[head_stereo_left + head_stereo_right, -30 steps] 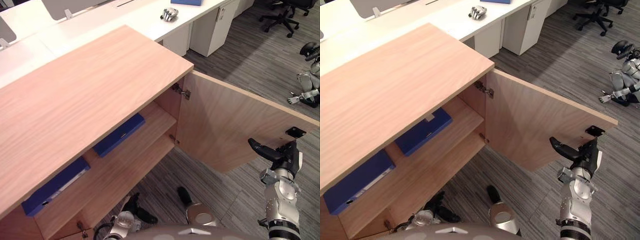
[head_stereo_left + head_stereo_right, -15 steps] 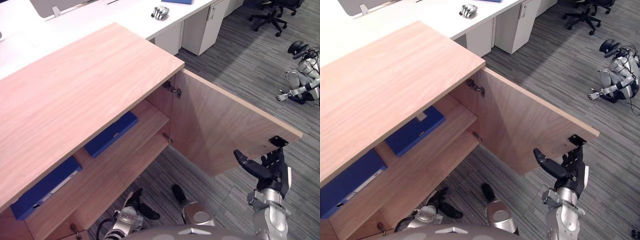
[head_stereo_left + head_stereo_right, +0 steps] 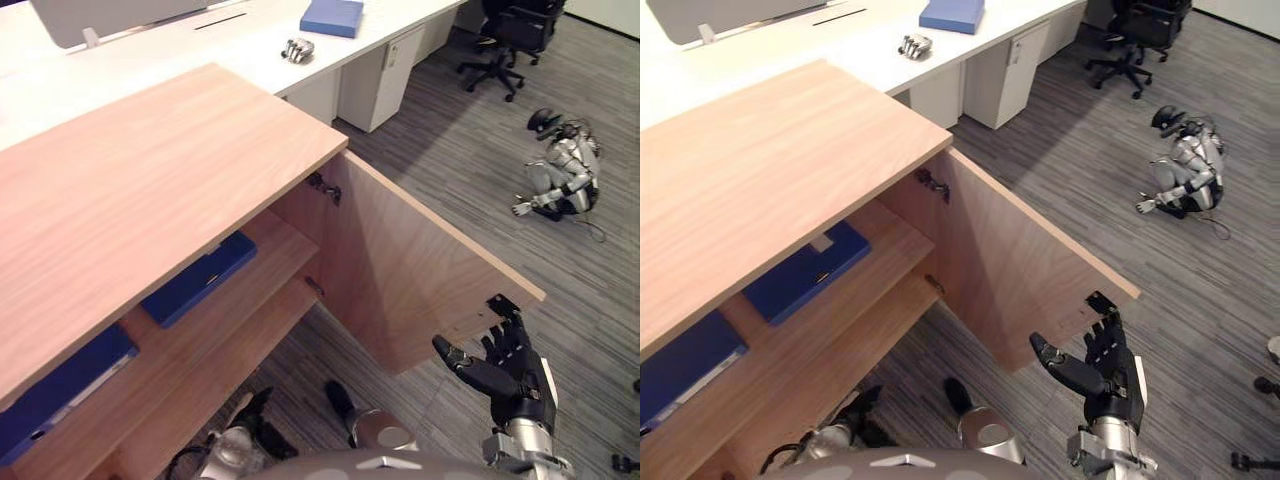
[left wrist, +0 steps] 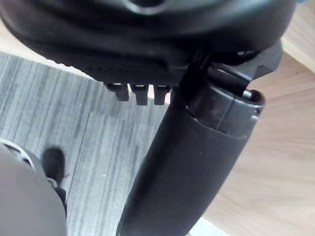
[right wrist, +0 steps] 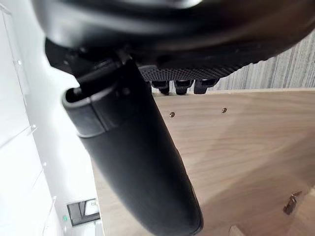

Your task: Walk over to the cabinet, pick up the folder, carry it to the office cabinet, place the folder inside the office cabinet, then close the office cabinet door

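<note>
Your folder (image 3: 196, 279) lies flat on the upper shelf (image 3: 278, 236) inside the cabinet (image 3: 150, 190). The door (image 3: 400, 270) looks stiff and free-swinging, so push near its right edge, where your right hand (image 3: 517, 376) hovers, fingers spread and empty.

Nearer blue folder (image 3: 70, 375) half beneath cabinet top (image 3: 150, 190)

Both eye views look steeply down from the head, side by side. They share the cabinet (image 3: 150, 190) top at left, its open door (image 3: 400, 270) in the middle, the floor (image 3: 470, 170) at right, the white counter (image 3: 200, 50) far behind, and the right robot hand (image 3: 505, 370) near the door's edge. The right wrist view looks along that hand, very close to the door's wood. The left wrist view looks past the left robot hand (image 4: 147, 29) at floor and wood.
</note>
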